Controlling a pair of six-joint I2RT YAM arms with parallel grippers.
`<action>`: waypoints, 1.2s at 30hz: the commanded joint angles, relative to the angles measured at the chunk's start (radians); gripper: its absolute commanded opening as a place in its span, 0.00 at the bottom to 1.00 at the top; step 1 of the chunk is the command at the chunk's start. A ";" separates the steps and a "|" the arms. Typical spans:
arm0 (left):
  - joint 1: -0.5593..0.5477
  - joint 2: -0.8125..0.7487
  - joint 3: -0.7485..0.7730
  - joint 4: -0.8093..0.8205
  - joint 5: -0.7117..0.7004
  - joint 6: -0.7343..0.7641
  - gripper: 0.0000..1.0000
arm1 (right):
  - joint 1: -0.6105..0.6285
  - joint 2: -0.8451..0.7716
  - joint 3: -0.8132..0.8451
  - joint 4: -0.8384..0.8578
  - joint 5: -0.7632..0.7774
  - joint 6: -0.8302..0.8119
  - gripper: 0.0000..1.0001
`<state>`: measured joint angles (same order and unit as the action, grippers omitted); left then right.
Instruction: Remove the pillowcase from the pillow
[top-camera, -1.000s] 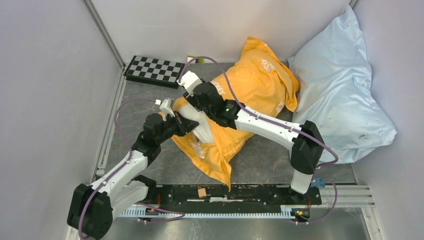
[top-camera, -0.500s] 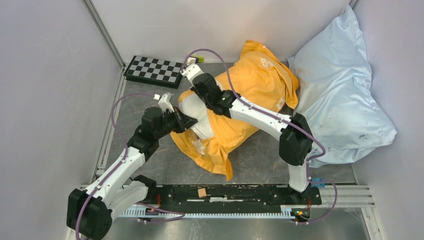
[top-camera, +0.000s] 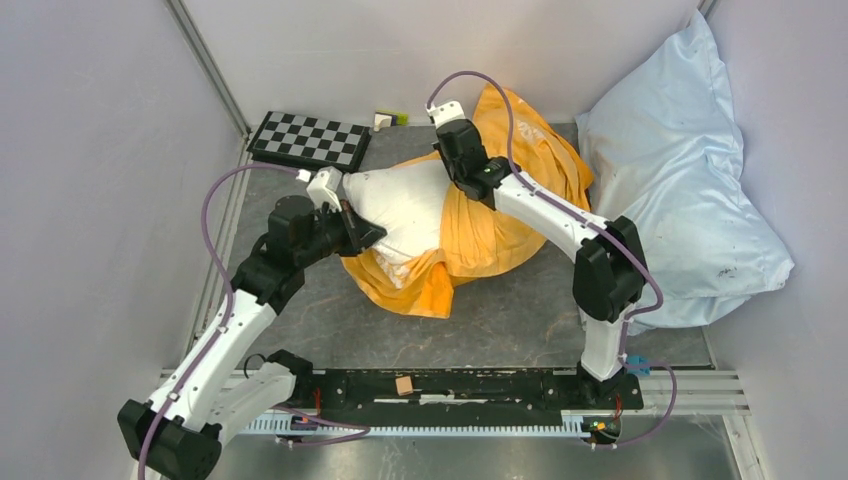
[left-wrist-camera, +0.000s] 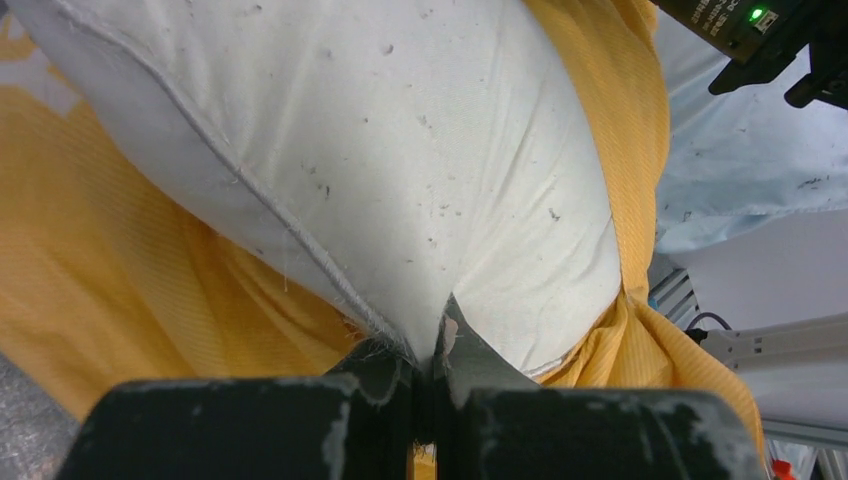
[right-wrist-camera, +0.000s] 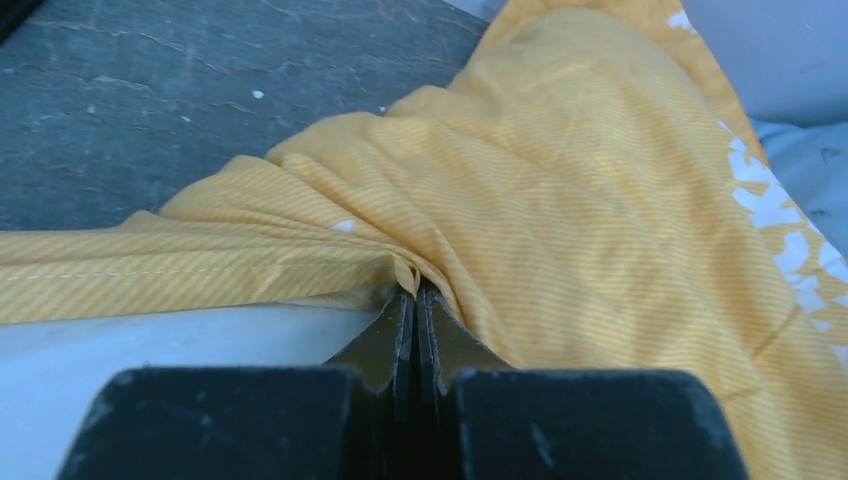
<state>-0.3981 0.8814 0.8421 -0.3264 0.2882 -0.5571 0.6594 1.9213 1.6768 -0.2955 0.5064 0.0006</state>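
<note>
L gripper (left-wrist-camera: 430, 352) is clenched on the pillow (top-camera: 400, 200), jaws pinching its seamed edge near a corner, w/ white fabric puckered into the closed tips. R gripper (right-wrist-camera: 412, 292) is likewise clamped tight, nipping a fold of the case (top-camera: 495, 235) close to its hem. The orange cloth gathers into pleats at the tips. Pillow lies mid-table (top-camera: 520, 320), left part bare & out of the case, right part inside it. Small dark specks show on the bare white. Case is bunched over the pillow's right part, w/ a loose flap spilling onto the table below the bare end. Case's right side butts up to the blue pillow (top-camera: 680, 190). Checkerboard (top-camera: 310, 140) sits at back left, near the pillow's bare end but not touching.
</note>
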 joint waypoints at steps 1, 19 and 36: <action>0.005 -0.075 0.111 -0.051 -0.025 0.059 0.02 | -0.121 -0.058 -0.078 -0.078 0.240 0.019 0.05; 0.010 0.096 0.200 0.041 0.016 -0.070 0.02 | 0.221 -0.561 -0.416 -0.028 0.017 -0.003 0.97; 0.010 0.129 0.263 -0.012 -0.036 -0.126 0.02 | 0.525 -0.688 -0.668 -0.025 0.005 0.165 0.98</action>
<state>-0.3904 1.0245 1.0069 -0.4515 0.2699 -0.6281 1.1229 1.2713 1.0836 -0.3004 0.5461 0.0986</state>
